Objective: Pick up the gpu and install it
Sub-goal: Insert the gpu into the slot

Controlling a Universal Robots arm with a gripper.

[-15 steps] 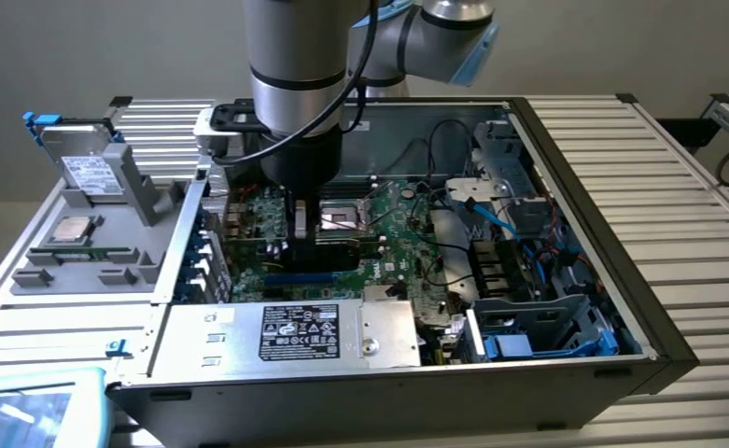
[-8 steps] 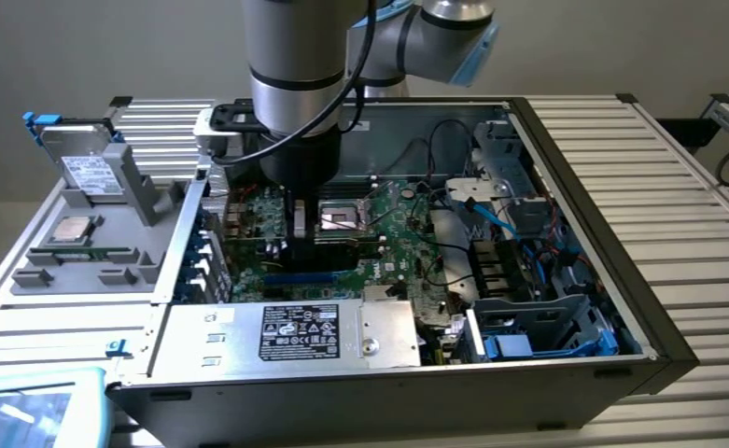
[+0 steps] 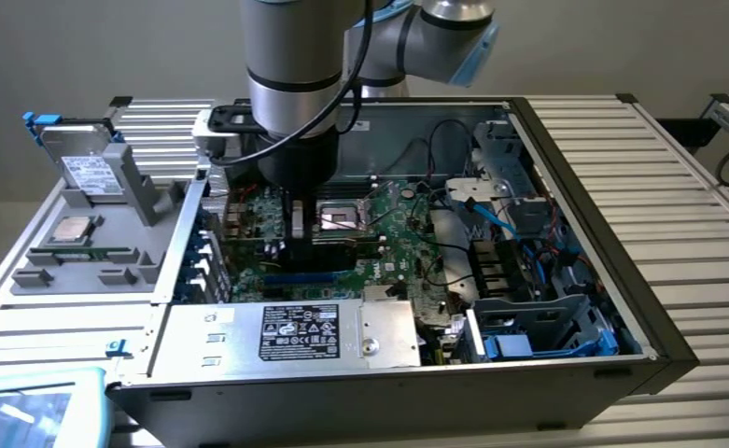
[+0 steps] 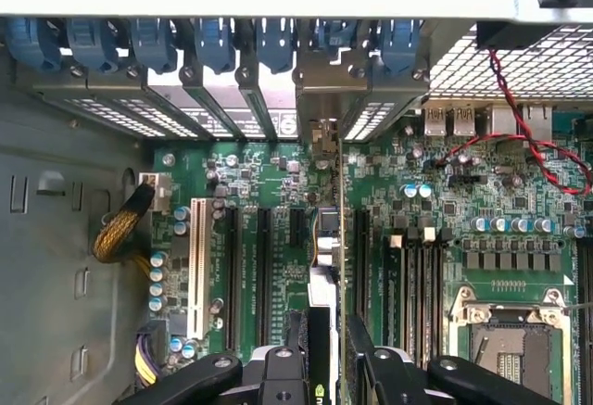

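In the exterior view the gripper (image 3: 300, 241) is down inside the open computer case (image 3: 588, 159), with the gpu (image 3: 298, 222) upright in it, close over the motherboard (image 3: 383, 238). In the wrist view the fingers (image 4: 278, 373) are clamped on the card's two faces. It stands edge-on, its long axis running straight out from them to its metal bracket (image 4: 320, 90) at the rear wall. Long black slots (image 4: 264, 257) lie parallel, close on each side. I can't tell whether it's seated.

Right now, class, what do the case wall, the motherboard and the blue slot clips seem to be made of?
Case wall: grey sheet metal, matt, judging by its stamped slots. Motherboard: green laminate board, likely fibreglass, carrying soldered parts. Blue slot clips: probably moulded plastic, smooth with a slight sheen.
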